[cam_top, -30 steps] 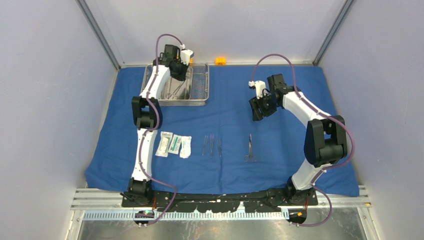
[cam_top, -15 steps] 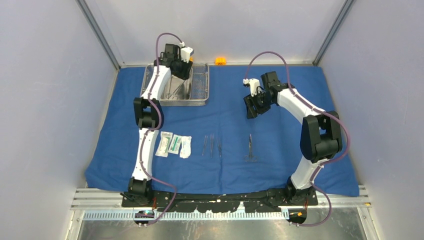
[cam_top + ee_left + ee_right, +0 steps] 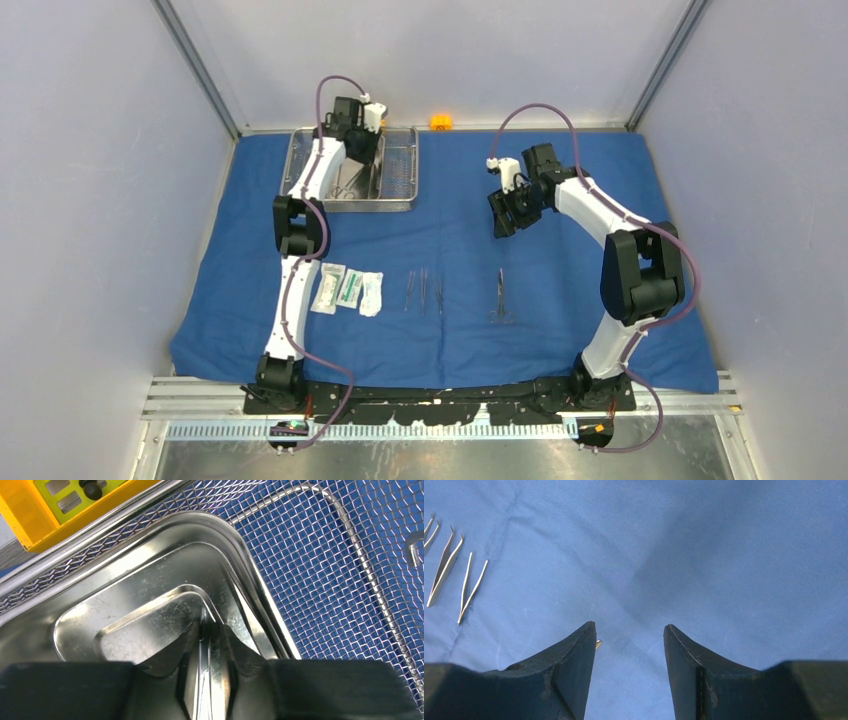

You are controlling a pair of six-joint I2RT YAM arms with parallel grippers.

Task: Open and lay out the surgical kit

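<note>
Tray point(image 3: 125, 595) corner hemming left tool point(image 3: 204, 626), right tool point(image 3: 630, 630) spread above bare cloth point(image 3: 724, 555)

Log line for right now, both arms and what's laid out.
left gripper: in tray, closing on thin tool | right gripper: open over cloth | laid out: packets, forceps, scissors

Right claw point(image 3: 629, 626) spread open above creased blue wrap point(image 3: 704, 555); forceps point(image 3: 444, 572) lying at far left.
</note>
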